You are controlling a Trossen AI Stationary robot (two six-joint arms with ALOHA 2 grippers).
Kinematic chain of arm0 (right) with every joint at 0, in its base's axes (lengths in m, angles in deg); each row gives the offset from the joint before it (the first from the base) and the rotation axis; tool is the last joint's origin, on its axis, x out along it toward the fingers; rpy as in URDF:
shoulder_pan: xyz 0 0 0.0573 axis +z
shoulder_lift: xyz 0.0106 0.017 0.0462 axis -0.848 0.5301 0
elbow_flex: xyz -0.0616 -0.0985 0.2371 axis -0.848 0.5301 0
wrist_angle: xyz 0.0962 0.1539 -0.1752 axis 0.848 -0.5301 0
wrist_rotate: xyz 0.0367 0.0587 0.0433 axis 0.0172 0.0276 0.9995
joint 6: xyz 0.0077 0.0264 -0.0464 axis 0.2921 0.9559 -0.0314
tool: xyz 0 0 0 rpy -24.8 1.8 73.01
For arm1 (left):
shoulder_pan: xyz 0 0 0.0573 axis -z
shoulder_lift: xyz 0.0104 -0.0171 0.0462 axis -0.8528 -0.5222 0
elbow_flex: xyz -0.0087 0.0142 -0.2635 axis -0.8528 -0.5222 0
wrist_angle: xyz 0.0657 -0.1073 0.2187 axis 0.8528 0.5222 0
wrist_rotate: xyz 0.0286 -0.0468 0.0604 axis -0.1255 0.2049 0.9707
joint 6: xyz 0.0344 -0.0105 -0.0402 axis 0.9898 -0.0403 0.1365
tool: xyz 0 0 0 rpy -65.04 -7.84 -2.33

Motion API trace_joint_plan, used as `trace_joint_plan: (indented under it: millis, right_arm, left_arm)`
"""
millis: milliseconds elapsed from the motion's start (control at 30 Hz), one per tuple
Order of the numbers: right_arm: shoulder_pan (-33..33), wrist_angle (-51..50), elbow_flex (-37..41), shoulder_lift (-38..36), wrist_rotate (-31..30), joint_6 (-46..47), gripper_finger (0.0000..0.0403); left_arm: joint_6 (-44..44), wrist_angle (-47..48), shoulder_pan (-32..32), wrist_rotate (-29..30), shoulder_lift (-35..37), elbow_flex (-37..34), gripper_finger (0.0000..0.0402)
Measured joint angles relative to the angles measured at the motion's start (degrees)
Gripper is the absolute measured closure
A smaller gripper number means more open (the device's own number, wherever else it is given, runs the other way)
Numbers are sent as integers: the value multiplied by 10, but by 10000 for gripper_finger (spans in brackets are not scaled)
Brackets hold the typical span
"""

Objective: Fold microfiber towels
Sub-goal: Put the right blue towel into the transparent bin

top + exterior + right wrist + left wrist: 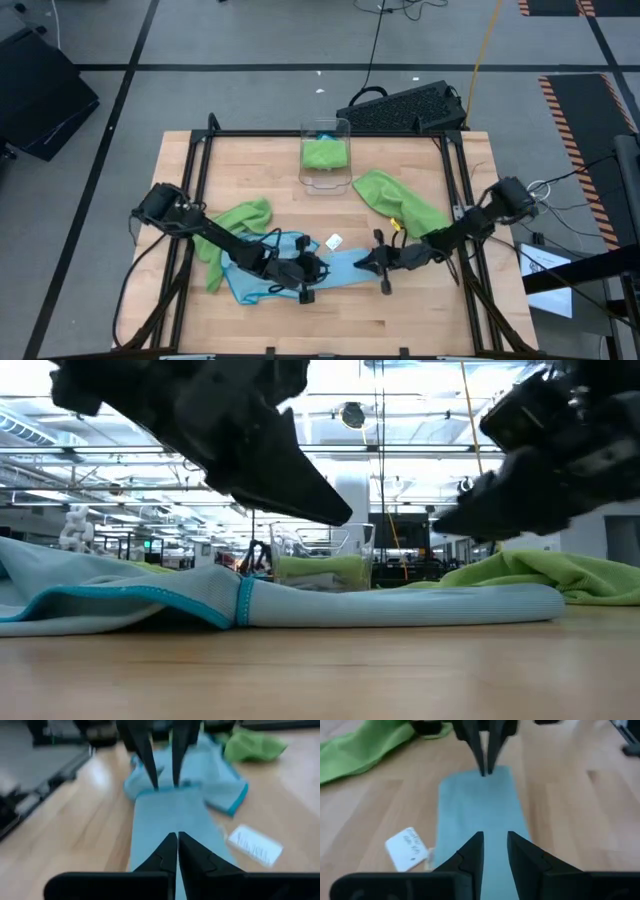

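We see a light blue towel point(262, 272) on the wooden tabletop point(420, 310), with both grippers at it. The left gripper point(322, 271) and right gripper point(358, 264) face each other. A green towel point(326, 152) sits in a clear bin point(343, 128).

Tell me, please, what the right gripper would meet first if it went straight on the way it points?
Probably the left gripper: it faces the right gripper along the blue towel stretched between them. How near they are I cannot judge.

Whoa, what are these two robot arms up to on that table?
They are folding cloths. Both arms reach low over a light blue towel stretched on the wooden table. The right pincer is shut at one end of it; the left pincer sits over its middle, fingers slightly apart. Green towels lie nearby, and another sits in a clear bin at the back.
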Motion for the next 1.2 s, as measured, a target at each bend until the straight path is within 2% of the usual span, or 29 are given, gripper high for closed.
trace_joint_plan:
  millis: [133, 267, 367, 500, 633, 767, 933, 1067, 1200]
  right_arm:
    - [37, -127, -16, -41, 0, 12, 368]
    - [67, -205, -38, -54, 0, 5, 332]
    - [76, -228, -55, -51, 0, -6, 302]
    - [79, -241, -57, -43, -5, -18, 268]
    - [81, -239, -58, -34, -19, -24, 239]
    - [81, -241, -59, -23, -32, -35, 215]
    - [81, -242, -59, -20, -48, -50, 198]
    - [76, -227, -58, -20, -64, -66, 198]
    - [67, -206, -58, -20, -64, -63, 200]
  left_arm:
    - [18, 45, 20, 1, -14, 43, 305]
    - [16, 146, 34, 26, -43, 103, 262]
    - [14, 210, 42, 53, -61, 150, 218]
    - [19, 223, 42, 56, -99, 187, 166]
    - [20, 221, 42, 51, -134, 211, 143]
    - [7, 237, 39, 50, -157, 211, 141]
    - [-32, 272, 29, 48, -155, 213, 159]
    - [-26, 273, 21, 28, -155, 213, 191]
    - [-25, 280, 11, 13, -154, 210, 247]
